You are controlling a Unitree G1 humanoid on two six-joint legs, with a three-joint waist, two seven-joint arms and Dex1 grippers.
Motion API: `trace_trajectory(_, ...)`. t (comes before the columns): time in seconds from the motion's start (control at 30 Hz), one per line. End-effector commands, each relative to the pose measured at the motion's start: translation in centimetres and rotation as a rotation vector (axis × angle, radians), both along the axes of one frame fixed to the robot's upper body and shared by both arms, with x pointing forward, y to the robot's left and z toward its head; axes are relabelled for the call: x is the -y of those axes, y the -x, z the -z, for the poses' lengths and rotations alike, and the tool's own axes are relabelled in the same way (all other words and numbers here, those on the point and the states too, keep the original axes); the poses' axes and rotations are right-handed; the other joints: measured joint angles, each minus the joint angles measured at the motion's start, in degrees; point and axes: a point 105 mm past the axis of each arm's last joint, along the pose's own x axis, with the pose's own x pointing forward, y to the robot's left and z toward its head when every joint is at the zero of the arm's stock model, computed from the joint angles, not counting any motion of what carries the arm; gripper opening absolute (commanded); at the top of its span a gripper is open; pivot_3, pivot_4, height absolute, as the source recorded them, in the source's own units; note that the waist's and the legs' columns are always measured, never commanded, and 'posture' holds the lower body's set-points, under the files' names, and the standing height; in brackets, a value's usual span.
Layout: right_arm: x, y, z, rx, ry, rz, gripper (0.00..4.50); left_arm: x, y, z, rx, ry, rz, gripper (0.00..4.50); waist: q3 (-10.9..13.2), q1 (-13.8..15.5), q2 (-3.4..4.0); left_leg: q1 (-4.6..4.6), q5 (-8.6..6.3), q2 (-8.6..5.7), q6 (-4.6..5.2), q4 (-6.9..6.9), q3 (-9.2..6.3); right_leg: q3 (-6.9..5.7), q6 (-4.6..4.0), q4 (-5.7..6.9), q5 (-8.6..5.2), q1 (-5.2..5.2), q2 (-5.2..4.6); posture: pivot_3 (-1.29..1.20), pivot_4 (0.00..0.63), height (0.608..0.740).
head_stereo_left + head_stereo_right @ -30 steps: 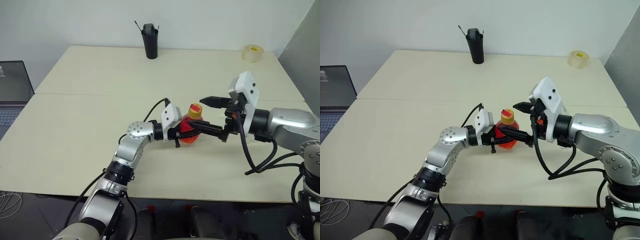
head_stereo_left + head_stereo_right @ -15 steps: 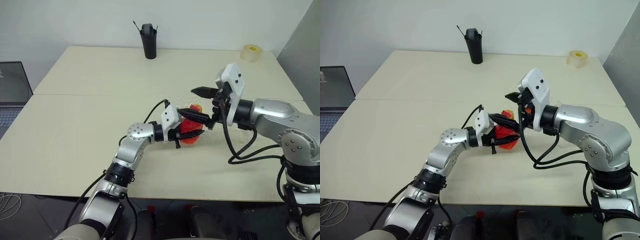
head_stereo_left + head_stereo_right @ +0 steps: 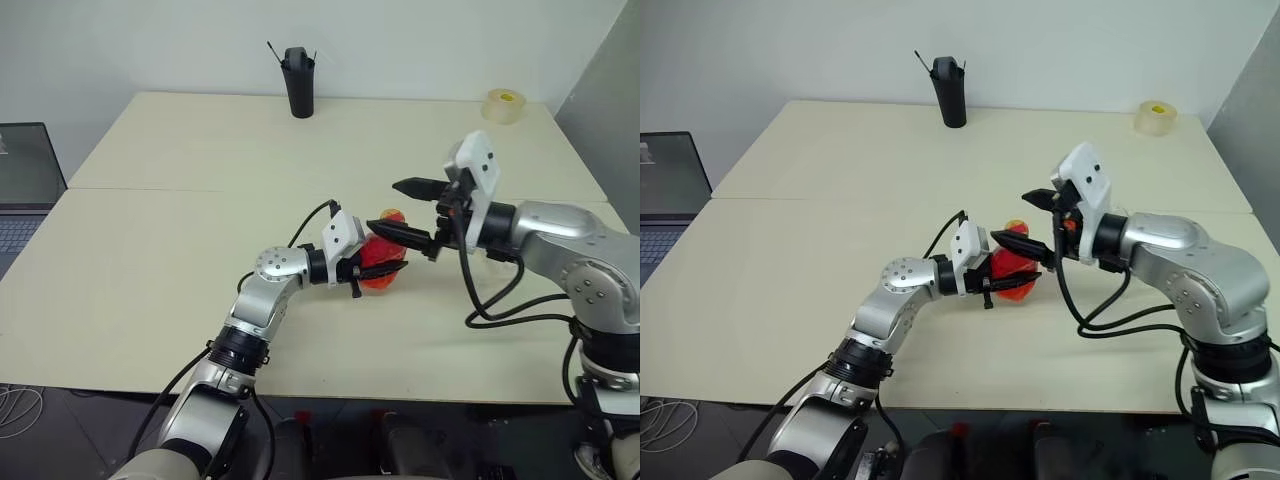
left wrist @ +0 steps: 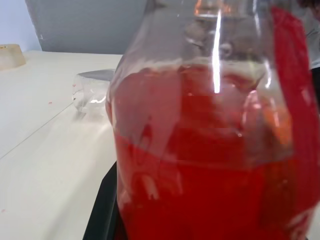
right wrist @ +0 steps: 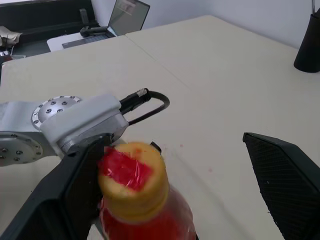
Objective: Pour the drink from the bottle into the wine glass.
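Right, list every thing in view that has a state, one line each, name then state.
bottle: upright on the table, cap on, gripped by the left gripper.
cap: on the bottle, between the right gripper's open fingers.
drink: all inside the bottle, none poured.
wine glass: empty; lying or standing, cannot tell.
left gripper: shut on the bottle.
right gripper: open, around the cap.

Office or lab: bare table point(image 3: 180, 250), laptop point(image 3: 25, 185).
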Motion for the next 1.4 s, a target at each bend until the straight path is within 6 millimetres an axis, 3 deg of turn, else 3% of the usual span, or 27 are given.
trace_trajectory(0.03, 2.7, 0.2, -1.3, 0.039, -0.005, 0.085, 4.50, 0.5, 0.5, -2.2, 0.085, 0.042, 0.036, 1.32, 0.00, 0.02, 0.00, 0.00, 0.00, 0.00, 0.00, 0.00, 0.00, 0.01, 0.00, 0.00, 0.00, 0.00, 0.00, 0.00, 0.150, 0.740)
trace_trajectory(0.27, 3.8, 1.5, -0.7, 0.006, 0.029, 0.090, 4.50, 0.7, 0.5, -2.2, 0.085, 0.041, 0.046, 1.31, 0.00, -0.01, 0.00, 0.00, 0.00, -0.03, 0.00, 0.00, 0.02, 0.03, 0.00, 0.01, 0.00, 0.00, 0.04, 0.00, 0.150, 0.740)
trace_trajectory(0.63, 1.6, 3.4, -0.8, -0.012, 0.025, -0.045, 4.50, 0.7, 0.4, -2.4, 0.092, 0.042, 0.045, 1.31, 0.00, 0.02, 0.00, 0.01, 0.00, -0.03, 0.00, 0.00, 0.02, 0.03, 0.00, 0.01, 0.00, 0.00, 0.05, 0.00, 0.150, 0.740)
trace_trajectory(1.3, -1.0, 1.9, -1.5, -0.001, -0.092, -0.050, 4.50, 0.4, 0.4, -2.3, 0.091, 0.042, 0.024, 1.31, 0.00, -0.02, 0.00, 0.01, 0.00, -0.01, 0.00, 0.00, 0.01, 0.02, 0.00, 0.01, 0.00, 0.00, 0.02, 0.00, 0.150, 0.740)
trace_trajectory(1.4, -1.1, 1.9, -1.4, -0.004, -0.087, -0.052, 3.57, 0.3, 0.4, -2.3, 0.088, 0.042, 0.022, 1.31, 0.00, -0.03, 0.00, 0.01, 0.00, -0.01, 0.00, 0.00, 0.02, 0.03, 0.00, 0.01, 0.00, 0.00, 0.02, 0.00, 0.150, 0.740)
